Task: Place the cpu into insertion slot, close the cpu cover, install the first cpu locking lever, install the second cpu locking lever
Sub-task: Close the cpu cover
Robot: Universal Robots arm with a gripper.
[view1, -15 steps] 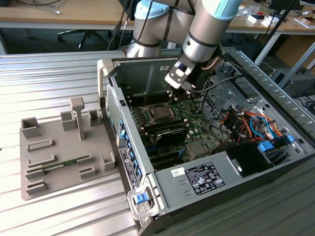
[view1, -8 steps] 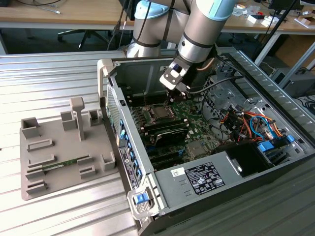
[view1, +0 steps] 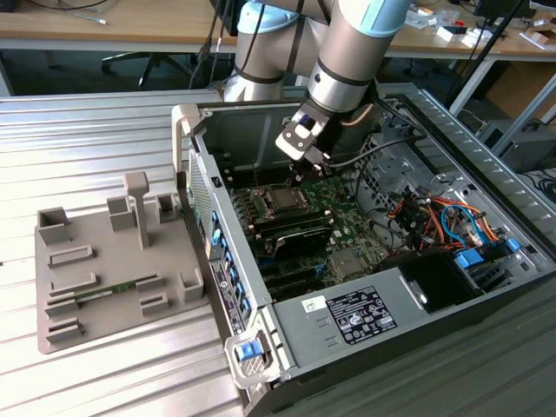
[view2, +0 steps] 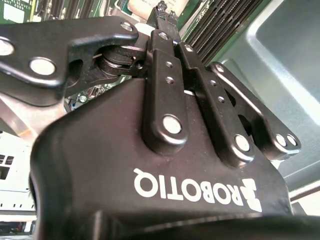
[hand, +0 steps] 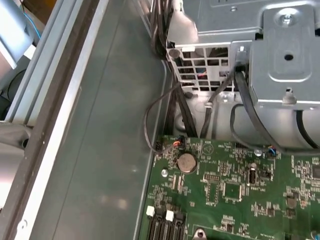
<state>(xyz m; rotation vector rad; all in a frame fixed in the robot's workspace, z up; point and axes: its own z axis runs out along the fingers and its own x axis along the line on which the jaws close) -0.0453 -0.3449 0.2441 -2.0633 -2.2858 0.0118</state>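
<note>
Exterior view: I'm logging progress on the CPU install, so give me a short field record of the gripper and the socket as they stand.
gripper: jaws shut, low inside the open computer case, close by the insertion slot
cpu: lying in the slot
cpu cover: appears down flat around the cpu
locking levers: too small to tell
motherboard: green, on the floor of the case

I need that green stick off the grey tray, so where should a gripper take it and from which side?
Pinch the green stick across its thickness at mid-length, coming straight down. It sits as a long narrow strip low between raised blocks of the grey tray, so likely just its upper edge is free.
</note>
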